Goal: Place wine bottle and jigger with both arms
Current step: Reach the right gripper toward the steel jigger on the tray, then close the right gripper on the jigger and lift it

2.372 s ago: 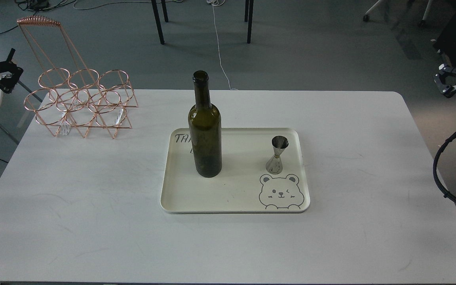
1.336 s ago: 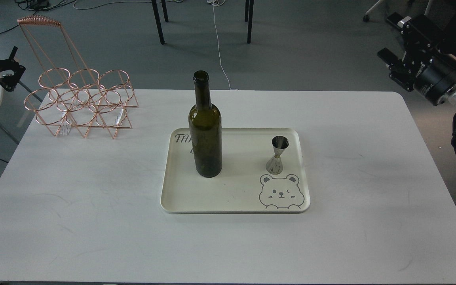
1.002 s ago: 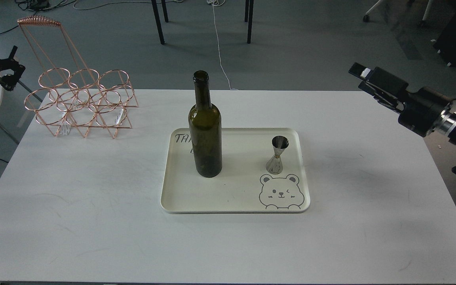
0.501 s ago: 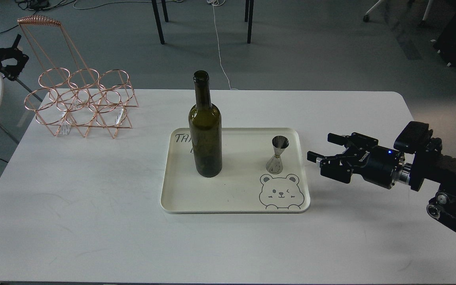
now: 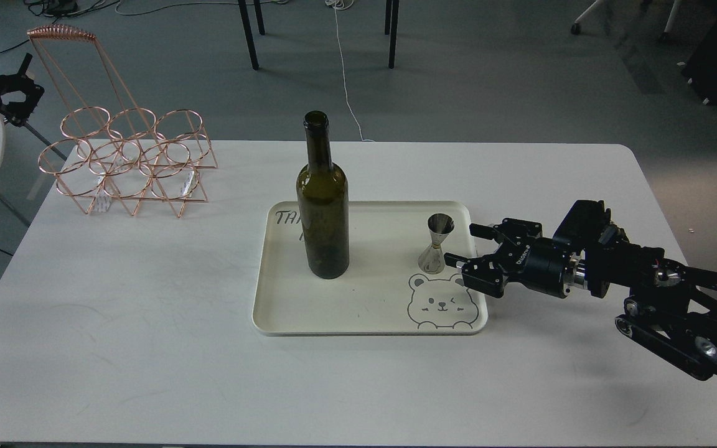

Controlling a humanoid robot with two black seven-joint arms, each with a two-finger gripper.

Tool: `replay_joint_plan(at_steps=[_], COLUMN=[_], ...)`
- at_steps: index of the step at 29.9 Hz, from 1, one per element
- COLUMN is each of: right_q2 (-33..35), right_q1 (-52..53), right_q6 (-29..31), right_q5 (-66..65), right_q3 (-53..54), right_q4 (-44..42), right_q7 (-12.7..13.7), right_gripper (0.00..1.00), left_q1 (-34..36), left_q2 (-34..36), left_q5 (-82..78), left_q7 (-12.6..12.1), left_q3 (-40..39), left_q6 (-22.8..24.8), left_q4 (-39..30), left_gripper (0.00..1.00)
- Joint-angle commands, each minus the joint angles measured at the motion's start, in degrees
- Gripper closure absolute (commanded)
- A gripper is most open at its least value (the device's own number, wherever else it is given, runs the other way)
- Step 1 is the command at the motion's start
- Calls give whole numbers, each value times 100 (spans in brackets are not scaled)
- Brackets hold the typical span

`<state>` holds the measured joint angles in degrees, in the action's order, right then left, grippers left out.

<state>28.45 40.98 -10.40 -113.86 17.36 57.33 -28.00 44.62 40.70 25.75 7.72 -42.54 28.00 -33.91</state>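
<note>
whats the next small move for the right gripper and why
Probably ease the right gripper a little farther toward the jigger until its waist sits between the fingers, then close. The jaws are open and the fingertips are just short of the jigger, which stands upright and ungripped on the tray. The left gripper is off at the table's far left edge, nowhere near the wine bottle.

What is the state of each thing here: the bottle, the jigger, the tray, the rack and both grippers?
Wine bottle: upright on the tray, uncorked, not held.
Jigger: upright on the tray, not held.
Tray: flat on the table, carrying both.
Copper wire rack: standing on the table, rings empty.
Right gripper: fingers open, just right of the jigger, holding nothing.
Left gripper: off the table at the left edge; open.
</note>
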Motion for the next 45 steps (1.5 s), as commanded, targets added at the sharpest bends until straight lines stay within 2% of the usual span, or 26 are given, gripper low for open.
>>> replay_joint_plan(at_steps=[1,6,8,11,13,38,40,45], right_q2=[-164,-402,-455,-481,-481,-850,-850,-885], right_q1=[16,24,24,16,7,218,209,297], right_q6=[3,3,-6,3,3,20,38,29], right_q5=[4,4,4,4,4,4,4,4], right_q3=[-13,-13,-13,-22,-22,-40,-57,-347], right_q4=[-117,-415,-460,-469,-503,-899,-899,-969], right_q7=[0,0,0,0,0,0,0,0], right_gripper=[30,37,44,60,63,63,66,82], left_q1=[-15,-15,-24,-50,-50,3,3,3], left_q2=[8,8,-18,-27,-27,-1,-1,8], left_q5=[1,1,9,9,9,9,9,9], left_q7=[1,10,19,28,28,36,36,36], left_q3=[0,0,-9,-9,-18,-9,-9,-9], left_q6=[0,0,0,0,0,0,0,0], left_q4=[24,33,33,33,33,60,60,86], left_gripper=[1,1,1,1,1,1,1,1])
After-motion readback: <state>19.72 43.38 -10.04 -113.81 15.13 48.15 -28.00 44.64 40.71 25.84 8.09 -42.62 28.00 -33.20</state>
